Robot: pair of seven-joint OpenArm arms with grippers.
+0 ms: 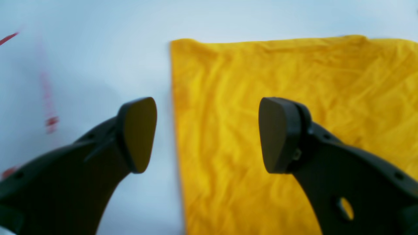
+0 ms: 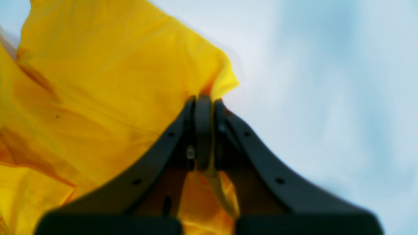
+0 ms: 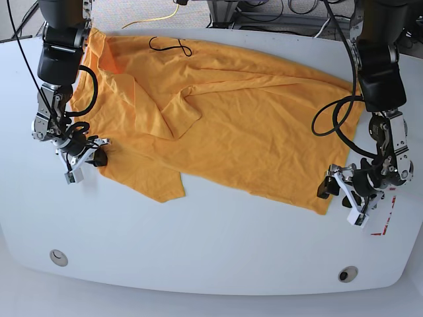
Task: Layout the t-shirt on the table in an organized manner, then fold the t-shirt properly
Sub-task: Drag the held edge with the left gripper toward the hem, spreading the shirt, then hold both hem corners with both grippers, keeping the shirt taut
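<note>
1. We read this as the laying-out stage: the t-shirt [image 3: 225, 125] lies spread on the table [image 3: 198, 257] but is creased, with one sleeve folded over its middle.
2. Our left gripper [image 1: 207, 135] hangs with its jaws wide apart and empty, straddling the t-shirt's corner edge.
3. Our right gripper [image 2: 204, 130] is clamped on the t-shirt's opposite edge; the blur hides how much cloth it holds.
4. We should pull that edge outward, away from the t-shirt's middle, low and slow.
5. We would close the left jaws on the t-shirt's corner first, so tension flattens the creases.
6. The folded sleeve wants spreading before any fold.
</note>
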